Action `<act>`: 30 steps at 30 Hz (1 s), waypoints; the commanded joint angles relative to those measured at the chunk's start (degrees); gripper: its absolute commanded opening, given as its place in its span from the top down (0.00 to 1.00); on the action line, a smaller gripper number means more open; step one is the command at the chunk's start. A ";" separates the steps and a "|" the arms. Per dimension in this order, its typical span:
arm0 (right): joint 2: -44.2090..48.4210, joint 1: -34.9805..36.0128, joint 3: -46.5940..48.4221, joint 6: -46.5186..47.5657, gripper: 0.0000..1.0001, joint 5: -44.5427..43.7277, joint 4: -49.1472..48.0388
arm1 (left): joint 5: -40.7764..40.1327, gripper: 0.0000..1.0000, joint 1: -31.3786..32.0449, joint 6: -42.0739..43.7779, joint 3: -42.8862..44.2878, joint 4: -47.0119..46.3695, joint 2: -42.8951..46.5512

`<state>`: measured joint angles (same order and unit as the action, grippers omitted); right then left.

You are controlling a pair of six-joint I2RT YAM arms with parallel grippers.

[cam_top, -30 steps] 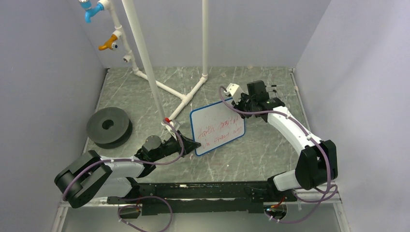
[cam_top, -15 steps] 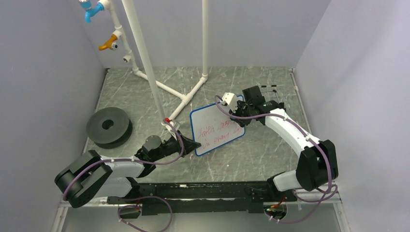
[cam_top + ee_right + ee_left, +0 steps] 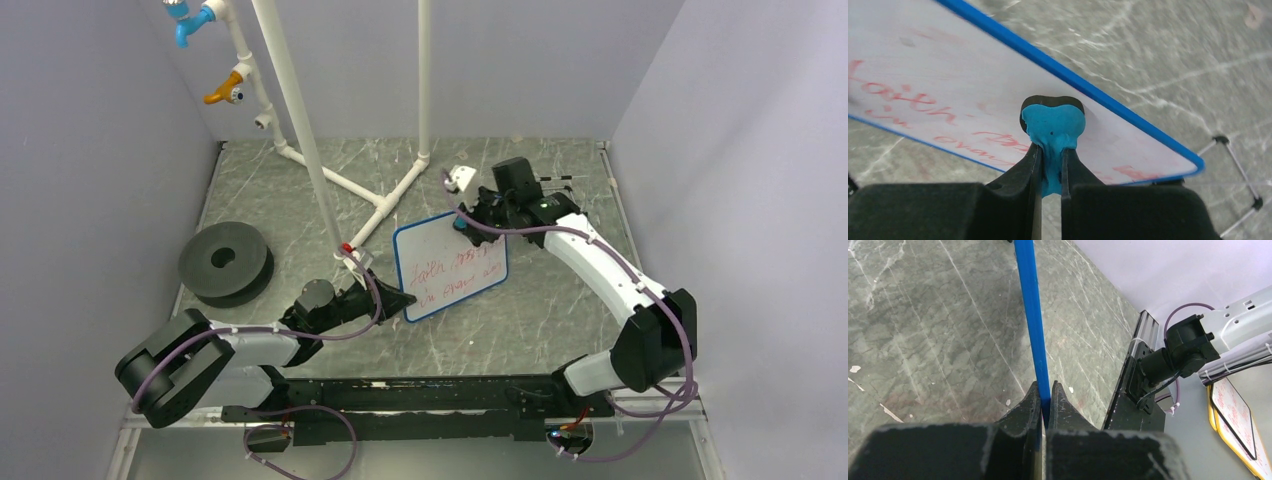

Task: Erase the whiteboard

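Near the middle of the grey, marble-veined tabletop (image 3: 540, 320): the whiteboard (image 3: 450, 268), a small flat rectangle, glossy white, with a thin blue rim and rounded corners, turned a little askew. Bears two lines of red handwriting, crisp at the left, smeared to pale pink toward the right end of the upper line. It does not lie flat on the stone-patterned surface but is lifted off it.

At the board's near-left corner: the left hand (image 3: 405, 300), black tapered fingers pressed together on the rim, pinching it edge-on. From the wrist, just a narrow blue strip running straight up from between the tips.

Over the far edge of the board: the right hand (image 3: 466, 222), fingers clamped tight on an eraser (image 3: 1053, 122), a soft teal-blue pad, rounded and lobed like a heart, with a black backing layer. Pressed against the white face just inside the far rim, beside faint pink traces.

Left of the board, well apart: a thick black disc (image 3: 225, 262), matte and foam-like, with a round hole at its centre. At the far left: a frame of smooth white plastic pipe (image 3: 355, 189), jointed with tees. Beyond the board's far-right corner: a thin black wire stand (image 3: 1230, 159).
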<state>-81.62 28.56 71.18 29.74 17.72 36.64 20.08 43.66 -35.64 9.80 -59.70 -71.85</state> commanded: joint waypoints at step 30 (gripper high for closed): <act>-1.45 7.20 -1.15 -14.02 1.00 -4.08 -16.01 | 4.55 1.00 1.27 -5.52 6.35 -10.32 -5.32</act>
<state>-83.42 40.18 69.28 20.14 17.63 27.68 17.56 43.55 -43.29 12.69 -61.47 -77.56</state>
